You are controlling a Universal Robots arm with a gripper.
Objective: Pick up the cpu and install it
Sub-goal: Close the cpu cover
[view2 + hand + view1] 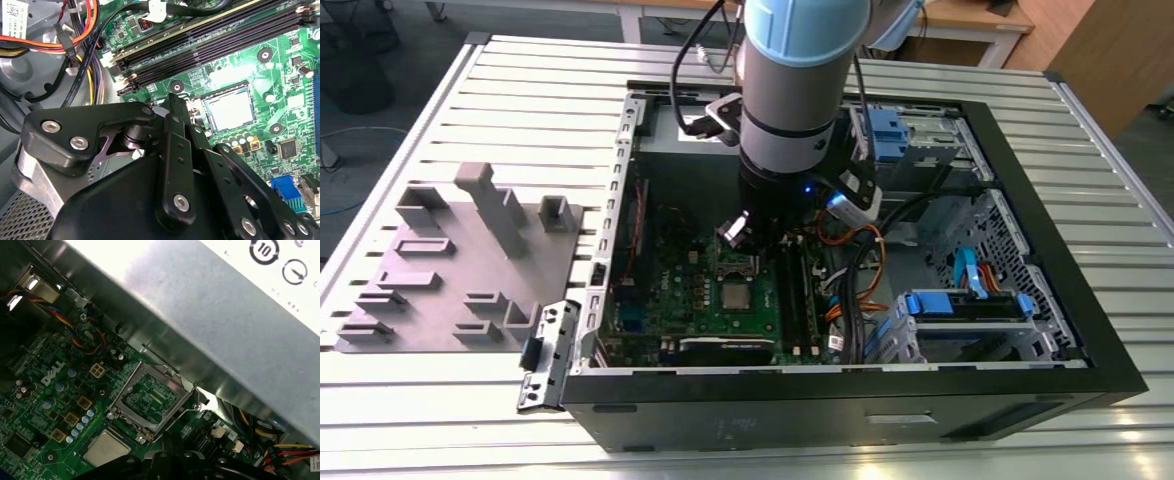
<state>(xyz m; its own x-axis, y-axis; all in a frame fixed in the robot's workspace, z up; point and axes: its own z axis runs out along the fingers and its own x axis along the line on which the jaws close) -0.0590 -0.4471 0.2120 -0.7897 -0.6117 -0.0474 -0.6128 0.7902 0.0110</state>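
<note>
The claw [174, 102] hangs low over the green motherboard [250, 65] inside the open computer case [854, 425]; it is closed, holding nothing. Just beside its tip the cpu [229, 109] lies flat in its socket, apart from the claw. Past the cpu the metal socket frame [150, 400] stands flipped open. Farther off run black memory slots [210, 45] and coloured cables [75, 42]. Outside the case, a grey fixture [454, 260] rests on the slatted worktop [454, 430].

cpu [106, 447] corner hidden behind end effector [172, 464], arm [794, 60] top cropped
</note>
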